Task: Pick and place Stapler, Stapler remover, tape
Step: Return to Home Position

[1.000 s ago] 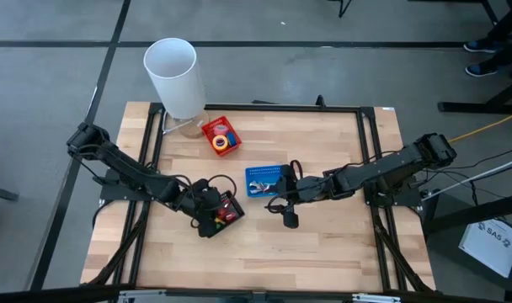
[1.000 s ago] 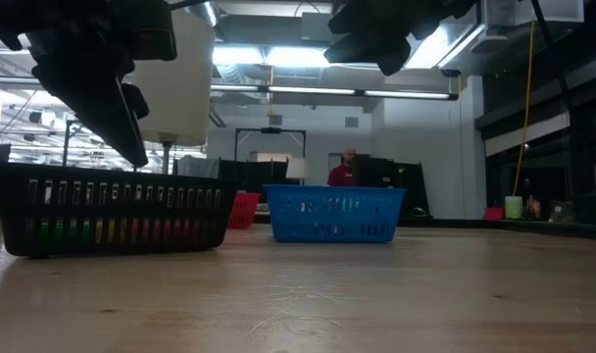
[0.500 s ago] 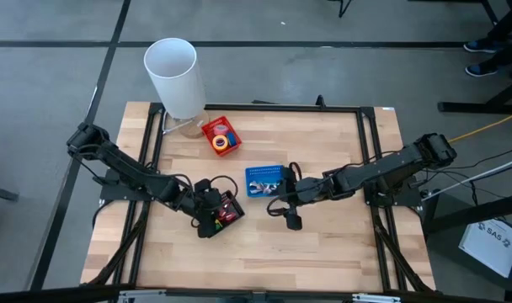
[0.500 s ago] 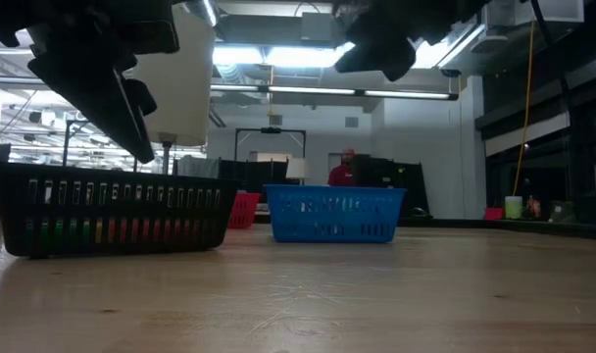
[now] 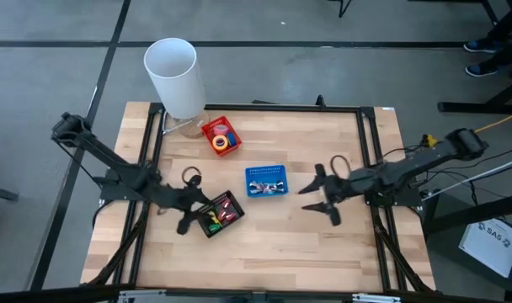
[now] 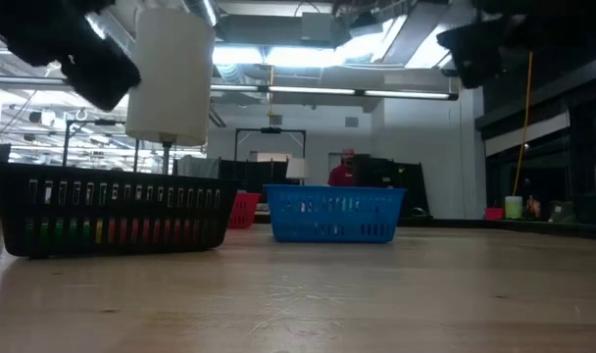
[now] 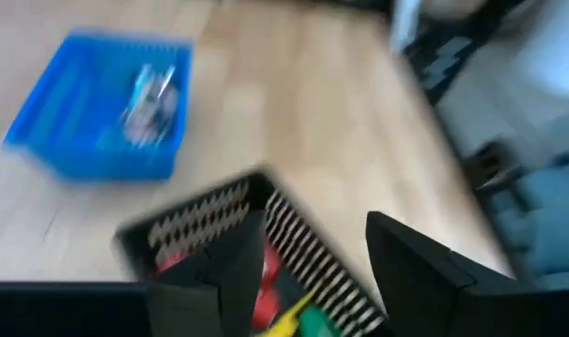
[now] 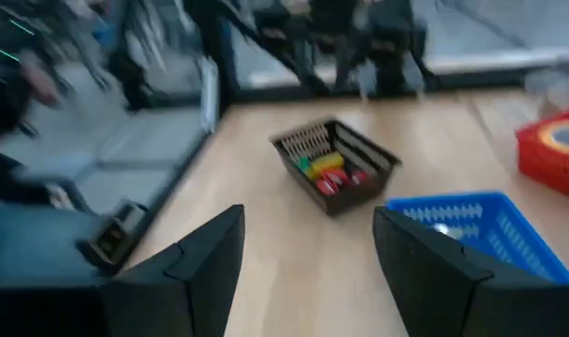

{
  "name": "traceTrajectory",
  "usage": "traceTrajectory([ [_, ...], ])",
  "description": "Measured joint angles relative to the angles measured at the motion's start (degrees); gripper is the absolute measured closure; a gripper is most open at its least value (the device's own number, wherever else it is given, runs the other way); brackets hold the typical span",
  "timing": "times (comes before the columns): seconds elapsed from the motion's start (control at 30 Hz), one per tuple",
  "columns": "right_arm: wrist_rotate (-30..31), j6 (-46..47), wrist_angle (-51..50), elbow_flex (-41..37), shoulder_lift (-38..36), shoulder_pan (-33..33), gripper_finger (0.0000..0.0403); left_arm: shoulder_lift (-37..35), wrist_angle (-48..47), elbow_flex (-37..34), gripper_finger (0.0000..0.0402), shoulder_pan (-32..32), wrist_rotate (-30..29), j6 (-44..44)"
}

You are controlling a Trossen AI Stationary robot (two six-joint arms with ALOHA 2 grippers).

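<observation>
On the table (image 5: 349, 244), the stapler basket (image 5: 237, 204) lies left of the middle basket (image 5: 267, 195), the tape basket (image 5: 210, 126) behind both.

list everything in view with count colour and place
table: one, pale wood
cylinder: one, white, table's far left corner
red basket: one, beside cylinder
tape: several rolls, yellow, blue, in red basket
blue basket: one, table middle
staple removers: count unclear, silvery, in blue basket
black basket: one, left of blue basket
staplers: several, red, yellow, green, in black basket
people: two, one in far background, one at far right
left gripper: open, by black basket
right gripper: open, right of blue basket
</observation>
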Motion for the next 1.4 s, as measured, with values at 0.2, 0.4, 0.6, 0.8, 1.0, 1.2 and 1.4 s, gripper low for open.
traceTrajectory([
  [0.2,-0.1,0.0,10.8,-10.7,-9.7,1.5,0.0164,-9.9,23.2,-12.6,0.0219,1.5,9.6,11.2],
  [0.4,-2.5,0.3,11.6,-14.4,-14.4,1.5,0.0164,-15.6,34.7,-20.8,0.0219,6.1,16.7,12.2],
  [0.6,-5.0,-1.9,9.0,-16.5,-20.3,0.0,0.0164,-21.0,33.5,-22.3,0.0217,12.3,24.4,12.7],
  [0.8,-6.6,-2.0,6.1,-20.2,-27.1,-2.7,0.0164,-30.2,27.0,-24.0,0.0221,17.6,23.1,13.9],
  [1.0,-12.0,-2.1,5.6,-25.3,-35.2,-4.8,0.0164,-41.3,17.9,-24.0,0.0221,19.5,23.4,15.9],
  [1.2,-13.1,-4.9,0.6,-25.3,-42.2,-6.8,0.0164,-54.5,1.5,-22.1,0.0221,20.9,21.4,16.3],
  [1.4,-13.1,-6.5,-8.6,-25.2,-48.5,-9.5,0.0164,-55.7,-3.4,-19.2,0.0220,22.1,22.0,17.6],
])
